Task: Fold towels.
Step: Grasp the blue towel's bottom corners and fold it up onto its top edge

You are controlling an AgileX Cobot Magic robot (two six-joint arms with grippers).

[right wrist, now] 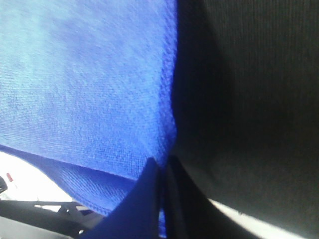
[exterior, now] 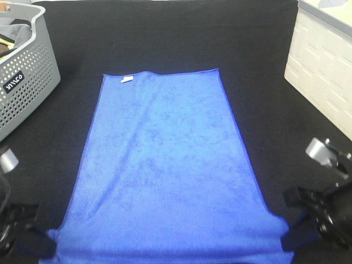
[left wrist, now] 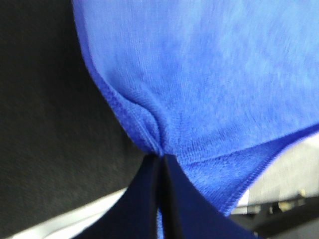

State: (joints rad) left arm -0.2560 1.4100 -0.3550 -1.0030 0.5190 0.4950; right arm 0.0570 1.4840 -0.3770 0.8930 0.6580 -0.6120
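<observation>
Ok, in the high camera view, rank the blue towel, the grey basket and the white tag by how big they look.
1. blue towel, largest
2. grey basket, partly cut off by the frame
3. white tag, smallest

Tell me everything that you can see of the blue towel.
The towel is bright blue, rectangular, of fuzzy cloth like microfibre, with a darker stitched hem. A small white tag sits on its far edge, near the left corner. It lies unfolded and nearly flat on the black table, its long sides running away from the robot, with faint wrinkles. The left gripper pinches its near left corner and the right gripper its near right corner.
</observation>
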